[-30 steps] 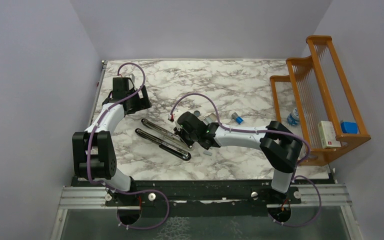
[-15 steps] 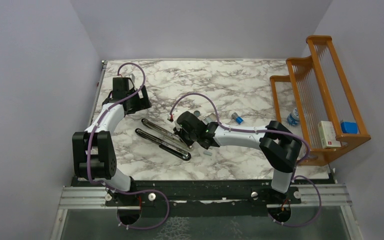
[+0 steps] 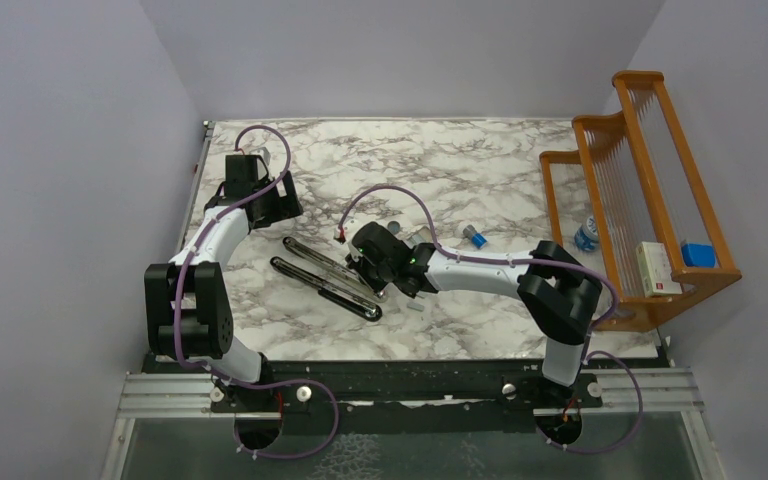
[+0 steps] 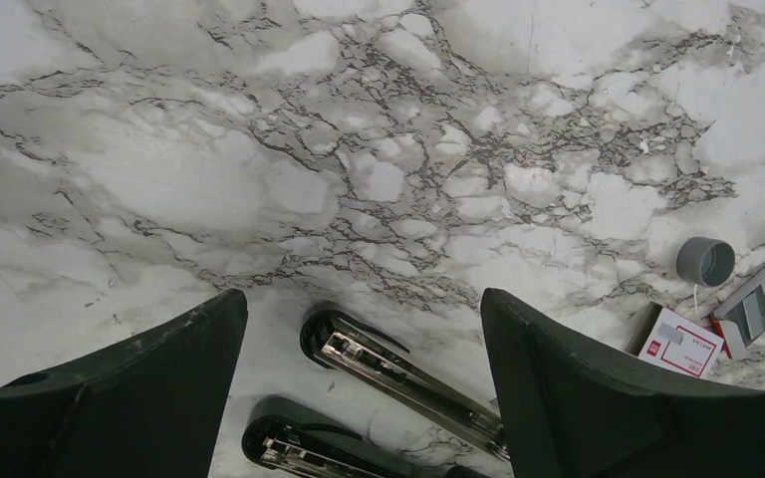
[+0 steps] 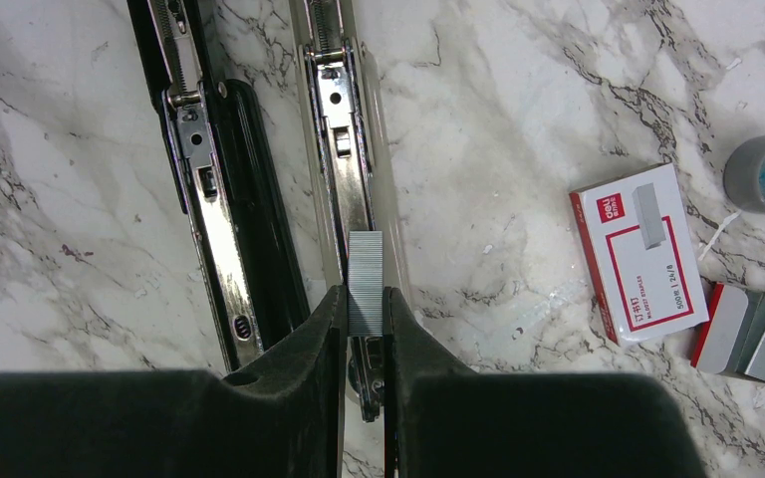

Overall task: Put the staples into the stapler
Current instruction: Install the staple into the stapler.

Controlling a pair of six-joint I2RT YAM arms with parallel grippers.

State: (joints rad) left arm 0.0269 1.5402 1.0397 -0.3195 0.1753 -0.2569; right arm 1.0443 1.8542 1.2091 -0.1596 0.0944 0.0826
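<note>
Your right fingers (image 5: 324, 329) pinch a strip of staples (image 5: 366, 269) just above the open stapler (image 5: 339, 119), so you're at the loading step. Your left fingers (image 4: 189, 349) stand wide, holding nothing. Next, lower the strip squarely into the stapler, then release.

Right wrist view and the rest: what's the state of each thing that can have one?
Staple strip: pinched in the right gripper, over the stapler rail.
Right gripper: shut on the staple strip.
Stapler: lying open, rail exposed.
Staple box: lying flat, red tray pulled out beside it.
Left gripper: open, empty.
</note>
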